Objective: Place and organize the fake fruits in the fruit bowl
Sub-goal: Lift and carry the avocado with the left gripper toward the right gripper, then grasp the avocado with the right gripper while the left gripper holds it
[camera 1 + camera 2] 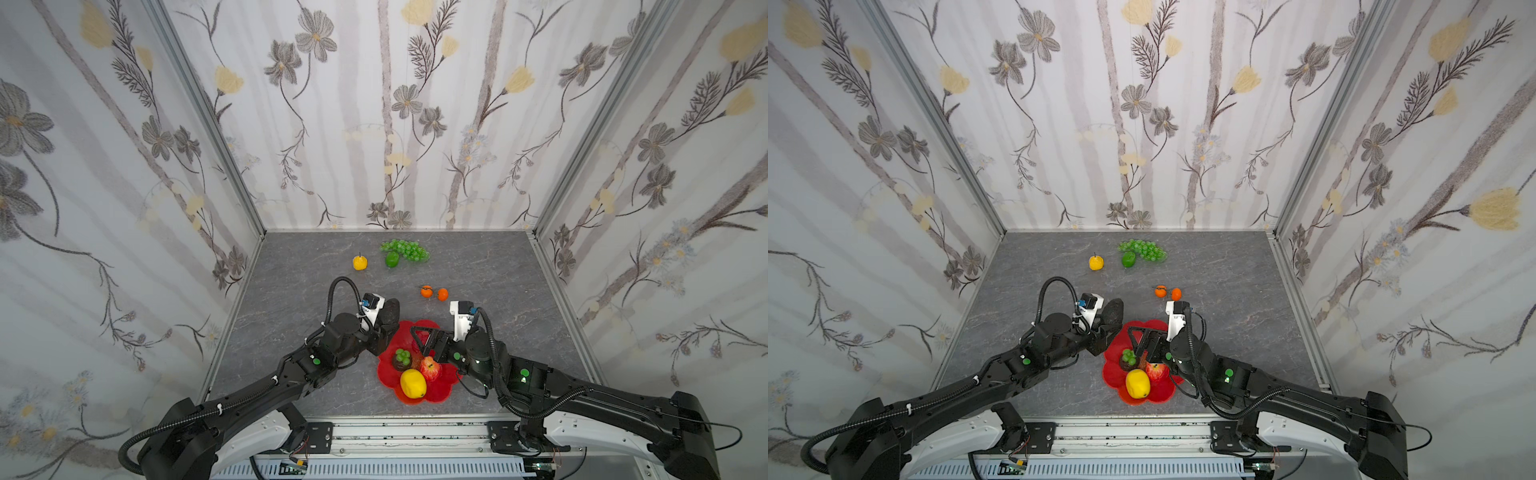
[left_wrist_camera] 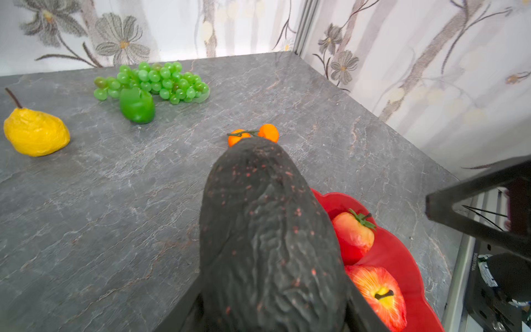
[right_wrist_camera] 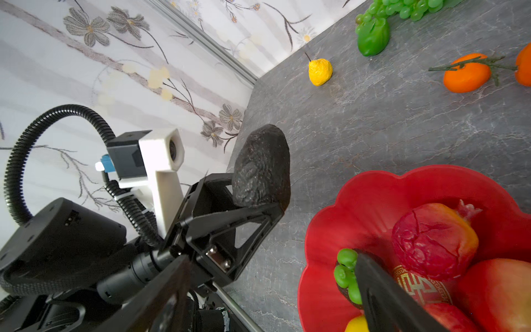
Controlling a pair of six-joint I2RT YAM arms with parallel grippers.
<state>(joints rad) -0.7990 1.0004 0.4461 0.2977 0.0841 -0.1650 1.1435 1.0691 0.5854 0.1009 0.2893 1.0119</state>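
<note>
A: Since the left gripper (image 3: 250, 192) is clamped on the dark avocado (image 1: 390, 311), gripped at one end w/ the rest sticking out past the fingertips, that arm looks mid-carry. It hangs just beside the red bowl's (image 1: 442, 390) far-left rim, not over it yet.

B: And the right gripper (image 1: 424, 343)?

A: Jaws spread wide, nothing in them, well above the bowl's middle. Maybe set to nudge sth, maybe idle; can't tell which.

B: What's in the bowl?

A: The near half is packed: lemon (image 1: 413, 383), apple (image 1: 431, 368), a pomegranate (image 2: 353, 235) behind it, plus a small dark fruit (image 1: 402, 360) w/ a few green grapes on top. The far-left part is bare, prob. why the avocado comes in from that side.

B: What's outside it?

A: On the table (image 1: 291, 291): the grape bunch (image 1: 405, 250) by the back wall w/ the green bell pepper (image 1: 392, 259) right against it, and the pear (image 1: 360, 262) just left of those. The two oranges (image 1: 427, 292) lie beyond the bowl's far-right rim.

B: Any risk?

A: The right gripper sits in the landing zone & the arms are close. It prob. has to clear out before the avocado goes down.
</note>
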